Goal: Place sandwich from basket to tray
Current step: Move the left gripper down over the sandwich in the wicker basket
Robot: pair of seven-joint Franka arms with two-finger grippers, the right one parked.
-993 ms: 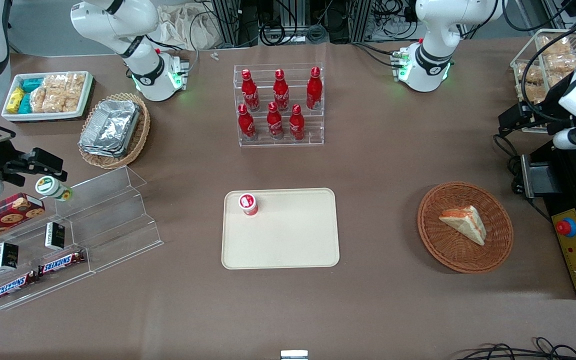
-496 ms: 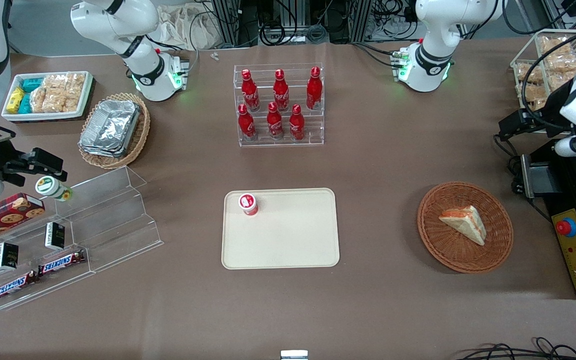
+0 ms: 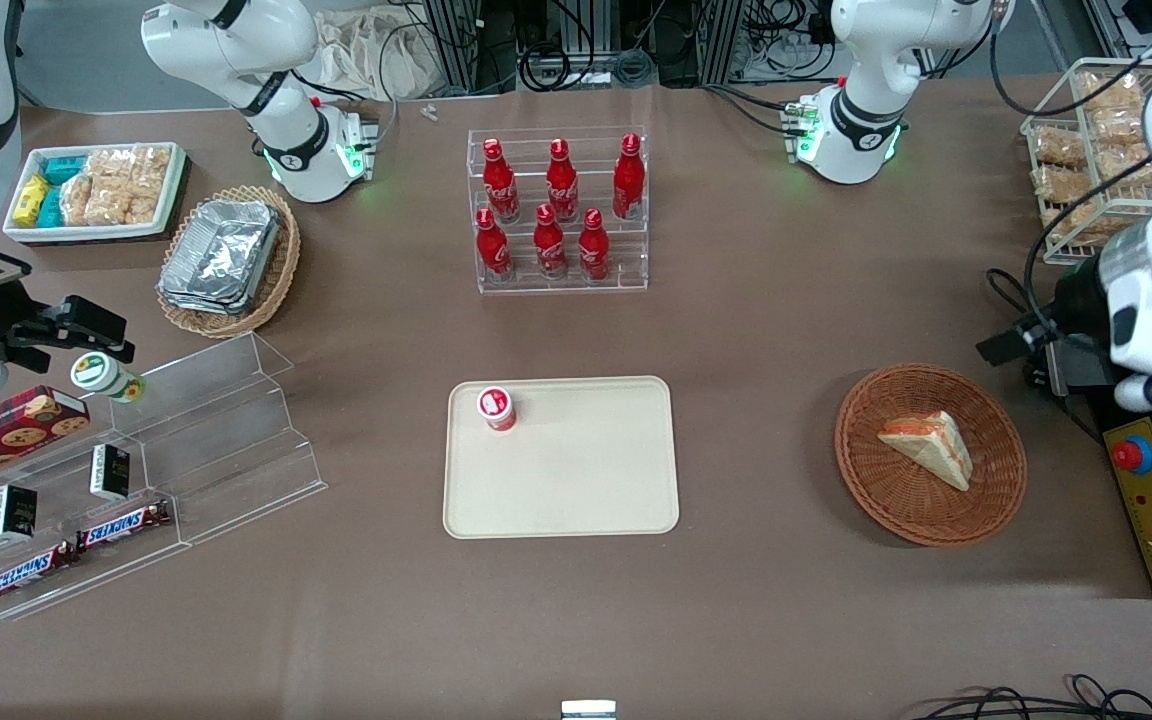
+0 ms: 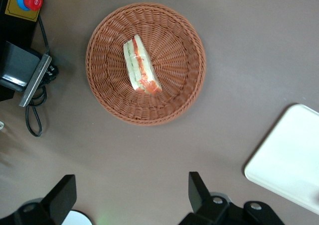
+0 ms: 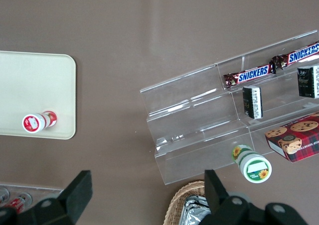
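Observation:
The sandwich (image 3: 928,447), a pale wedge with red-orange and green filling, lies in the round reddish-brown wicker basket (image 3: 871,485) toward the working arm's end of the table. The cream tray (image 3: 576,480) lies mid-table with a small red-and-white container (image 3: 497,408) standing on it. My left gripper (image 3: 1011,342) hangs above the table just beside the basket's rim, a little farther from the front camera. In the left wrist view the gripper (image 4: 130,191) is open and empty, with the sandwich (image 4: 141,65), basket (image 4: 192,53) and a tray corner (image 4: 289,160) below it.
A black control box with a red button (image 3: 1151,500) sits beside the basket at the table's end. A wire rack of snack packets (image 3: 1086,150) stands farther back. A clear rack of red bottles (image 3: 561,215) stands farther back than the tray. Clear stepped shelves (image 3: 206,440) are toward the parked arm's end.
My left arm has swung nearer to the front camera and toward the basket. The sandwich, basket and tray have not moved.

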